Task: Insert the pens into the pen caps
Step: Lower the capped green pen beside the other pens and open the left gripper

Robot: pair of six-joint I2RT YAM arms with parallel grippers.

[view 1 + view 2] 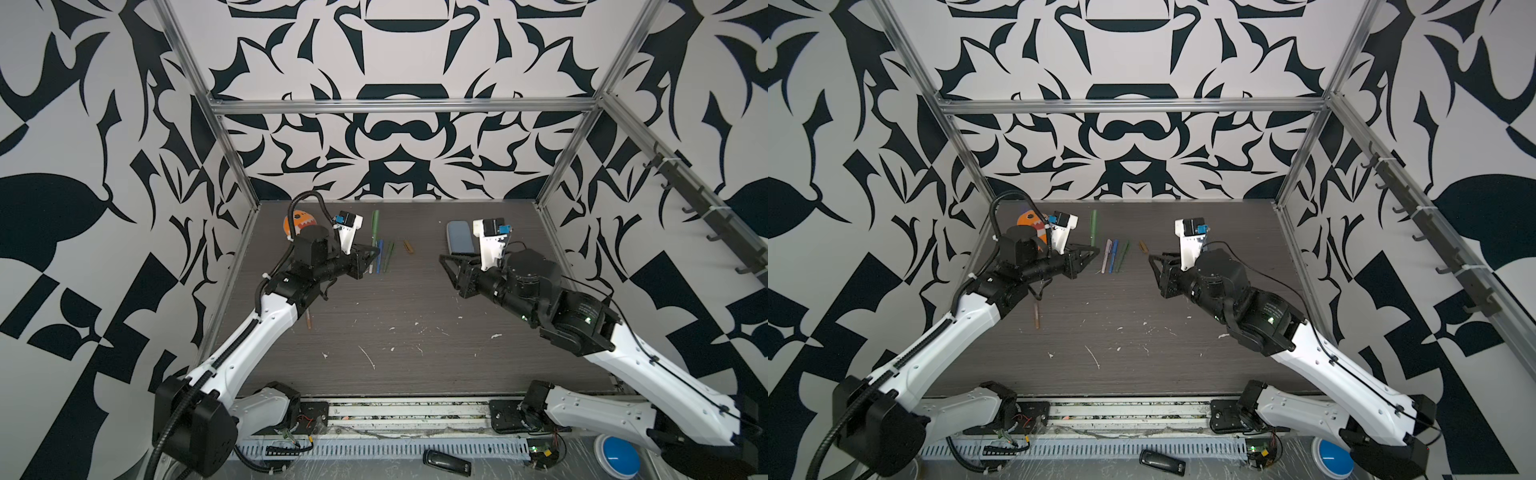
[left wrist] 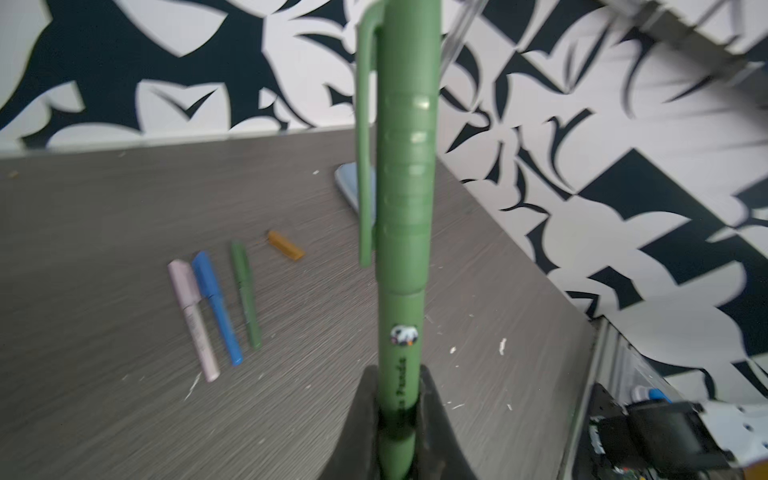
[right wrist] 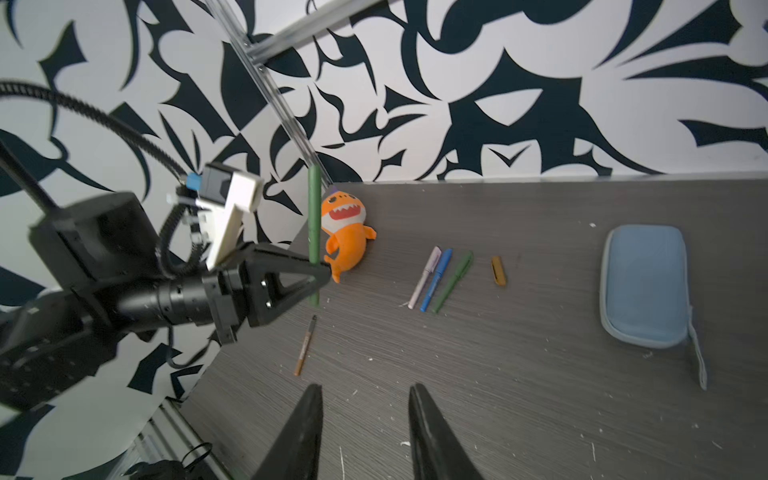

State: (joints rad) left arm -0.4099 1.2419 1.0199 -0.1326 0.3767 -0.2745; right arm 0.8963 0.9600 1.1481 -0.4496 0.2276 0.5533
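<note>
**Left gripper clamped, right gripper parted and empty**

In both top views the two arms reach in from the near corners, with wrists levelled so that the grippers point toward each other, well apart. The left arm (image 1: 266, 328) ends in the left gripper (image 1: 376, 250), whose jaws are pressed together on the lower barrel of a green pen (image 1: 375, 226). The pen stands upright out of them. The right arm (image 1: 623, 353) ends in the right gripper (image 1: 442, 257). In the right wrist view its two fingers (image 3: 307, 424) stand apart with nothing between them.
</note>
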